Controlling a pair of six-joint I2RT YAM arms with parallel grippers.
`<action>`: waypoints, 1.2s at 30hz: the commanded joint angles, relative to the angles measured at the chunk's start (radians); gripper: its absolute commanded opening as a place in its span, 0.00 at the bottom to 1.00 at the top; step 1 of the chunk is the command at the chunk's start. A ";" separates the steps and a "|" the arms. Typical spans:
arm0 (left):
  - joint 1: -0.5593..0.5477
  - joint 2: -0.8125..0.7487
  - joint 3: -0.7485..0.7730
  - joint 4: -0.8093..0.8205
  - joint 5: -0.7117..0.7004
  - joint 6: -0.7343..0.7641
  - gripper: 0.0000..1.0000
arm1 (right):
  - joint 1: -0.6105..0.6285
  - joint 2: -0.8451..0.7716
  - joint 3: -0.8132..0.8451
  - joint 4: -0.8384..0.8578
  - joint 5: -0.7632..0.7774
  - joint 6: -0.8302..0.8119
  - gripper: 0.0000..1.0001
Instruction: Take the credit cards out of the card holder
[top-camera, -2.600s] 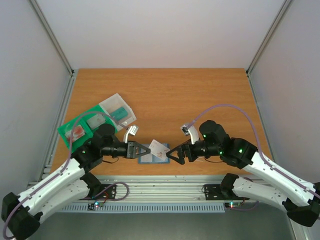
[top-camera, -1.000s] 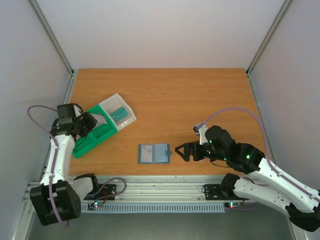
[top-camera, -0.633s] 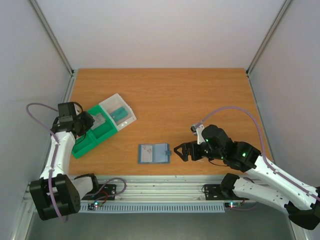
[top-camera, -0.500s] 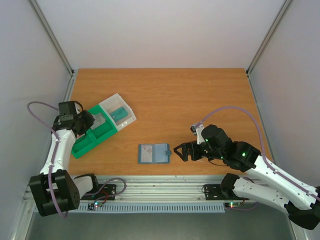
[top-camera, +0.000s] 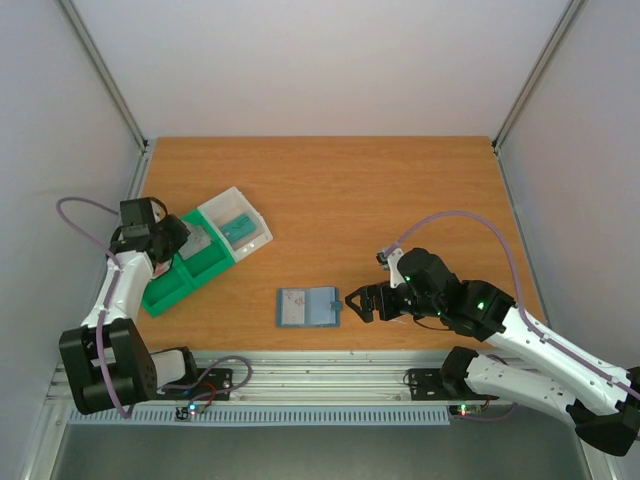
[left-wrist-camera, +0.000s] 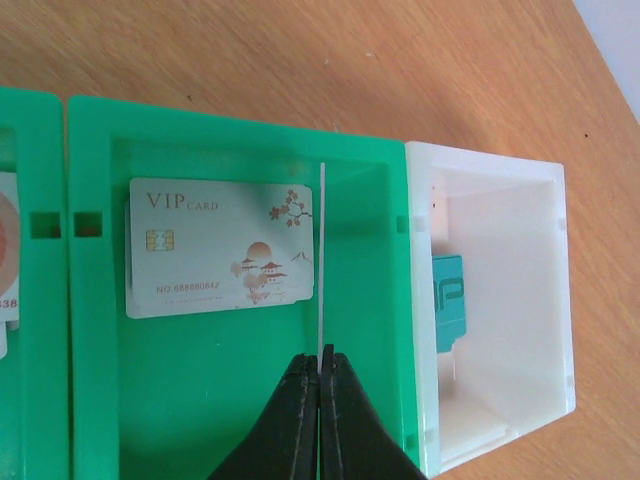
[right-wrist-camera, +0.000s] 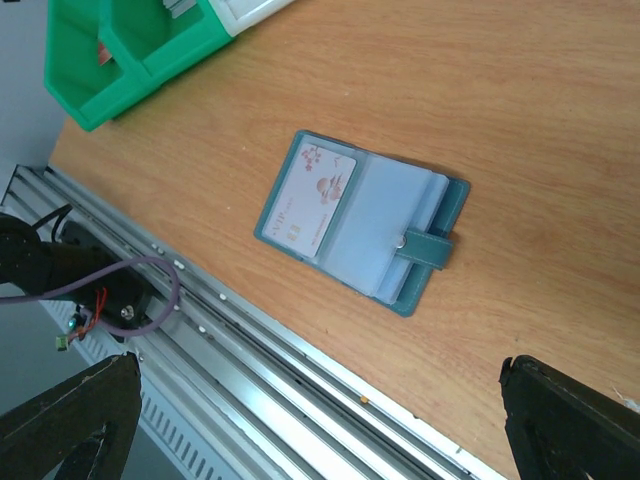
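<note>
The slate-blue card holder (top-camera: 308, 307) lies open on the table near the front edge, tab clasp to its right. One whitish credit card (right-wrist-camera: 308, 197) sits in its left leaf (right-wrist-camera: 370, 225). My left gripper (left-wrist-camera: 320, 365) is shut on a thin white credit card (left-wrist-camera: 322, 260), seen edge-on above a compartment of the green tray (left-wrist-camera: 200, 400). A VIP credit card (left-wrist-camera: 220, 247) lies flat in that compartment. A card with a red round mark (left-wrist-camera: 5, 250) shows in the neighbouring one. My right gripper (top-camera: 352, 303) hovers open just right of the holder, holding nothing.
A clear box (top-camera: 237, 225) with a teal block (left-wrist-camera: 448, 300) adjoins the tray's far end at the table's left. The metal rail (right-wrist-camera: 250, 350) runs along the near table edge, just below the holder.
The left gripper carried a card from the holder to the green tray and has edged slightly farther back over it. The right gripper has slid a little right, away from the holder.
</note>
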 joint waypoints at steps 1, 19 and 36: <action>0.005 0.030 0.003 0.094 -0.007 -0.011 0.00 | 0.005 0.004 0.039 0.001 0.024 -0.028 0.99; 0.006 0.086 0.008 0.127 -0.020 -0.016 0.00 | 0.005 0.025 0.020 0.032 -0.020 -0.019 0.98; 0.006 0.129 -0.001 0.153 -0.040 -0.020 0.00 | 0.005 0.027 0.021 0.042 -0.030 -0.001 0.99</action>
